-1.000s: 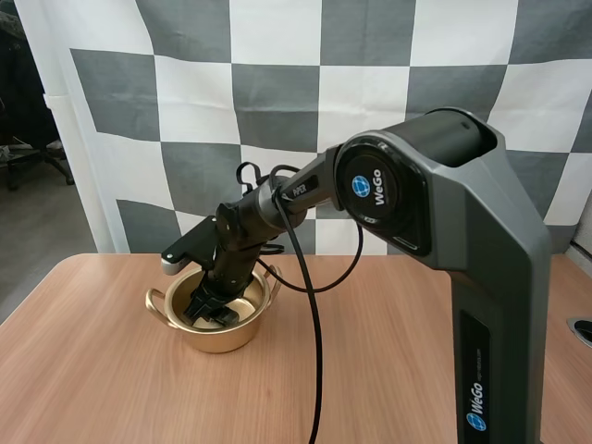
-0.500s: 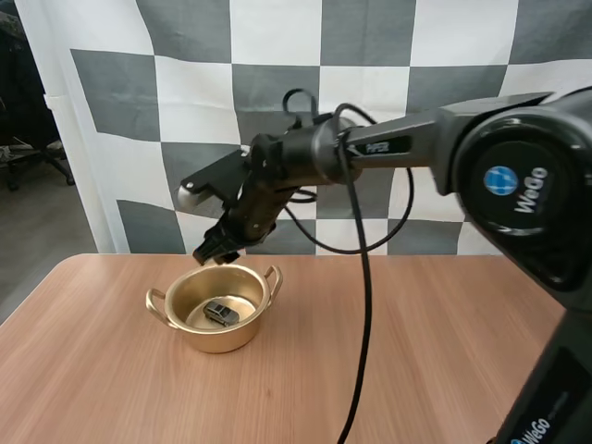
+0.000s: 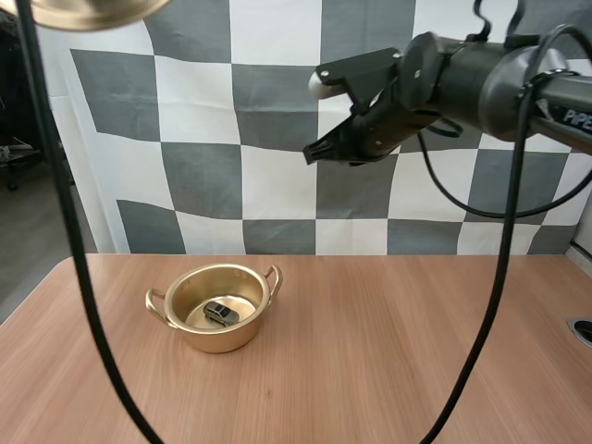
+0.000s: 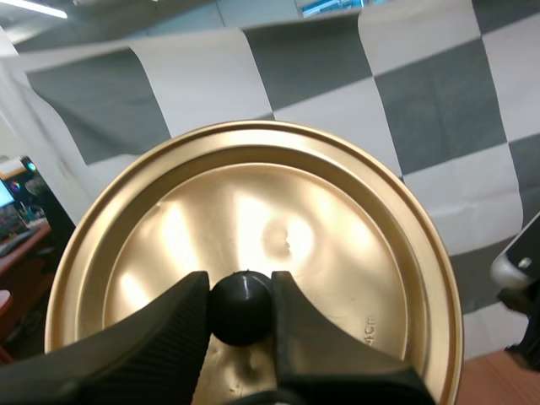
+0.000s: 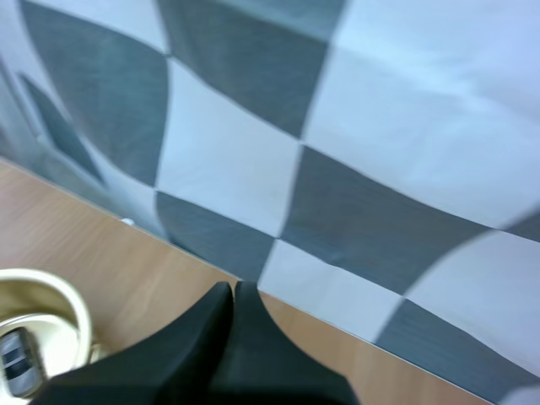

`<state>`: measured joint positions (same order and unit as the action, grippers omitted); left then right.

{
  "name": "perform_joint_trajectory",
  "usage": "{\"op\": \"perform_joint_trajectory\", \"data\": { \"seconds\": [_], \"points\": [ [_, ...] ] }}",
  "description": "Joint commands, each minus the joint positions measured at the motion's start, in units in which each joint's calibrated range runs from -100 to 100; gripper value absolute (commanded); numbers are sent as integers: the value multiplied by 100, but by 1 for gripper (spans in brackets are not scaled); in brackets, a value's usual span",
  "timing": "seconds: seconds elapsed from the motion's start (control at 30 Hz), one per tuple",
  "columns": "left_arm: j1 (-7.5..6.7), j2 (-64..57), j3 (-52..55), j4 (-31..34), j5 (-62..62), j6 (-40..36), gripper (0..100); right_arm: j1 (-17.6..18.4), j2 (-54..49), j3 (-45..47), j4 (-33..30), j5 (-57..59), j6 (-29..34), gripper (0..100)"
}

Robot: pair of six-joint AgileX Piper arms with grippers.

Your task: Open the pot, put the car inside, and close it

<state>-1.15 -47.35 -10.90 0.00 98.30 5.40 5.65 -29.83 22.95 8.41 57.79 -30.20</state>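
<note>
Pinching left gripper (image 4: 240,295): the two black fingers (image 4: 169,329) are clamped on the small round black knob (image 4: 241,314), one finger on each side, tips touching it.
Lid: a round shiny gold metal lid (image 4: 278,236) is carried by its knob in the left gripper, with the knob face turned toward that gripper. In the high view the lid (image 3: 88,11) is seen high up, well above the table and well apart from the pot.
Right gripper (image 3: 313,154): it is raised high over the table and nothing is held. In the right wrist view its black fingers (image 5: 198,333) are pressed together into one dark wedge, tips pointing up in the picture.
Pot: a small gold metal pot with two loop handles (image 3: 222,339) stands upright and uncovered, well below the right gripper and off toward the left arm's side. In the right wrist view its pale rim (image 5: 76,314) is seen beside the joined fingertips, not touched by them.
Car: a small dark grey toy car (image 3: 220,313) lies on the pot's floor, inside the rim, well below both grippers and touched by neither. It is also glimpsed inside the pot (image 5: 13,359) in the right wrist view.
Table: the pot rests on a light wooden tabletop (image 3: 388,351), and both grippers are held well clear above it.
</note>
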Motion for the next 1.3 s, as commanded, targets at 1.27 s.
{"op": "perform_joint_trajectory", "data": {
  "seconds": [1.27],
  "points": [
    [0,2007,6268,-652,-4401,291,0,-781,-590,-2,183,1080,-18,0]
  ]
}}
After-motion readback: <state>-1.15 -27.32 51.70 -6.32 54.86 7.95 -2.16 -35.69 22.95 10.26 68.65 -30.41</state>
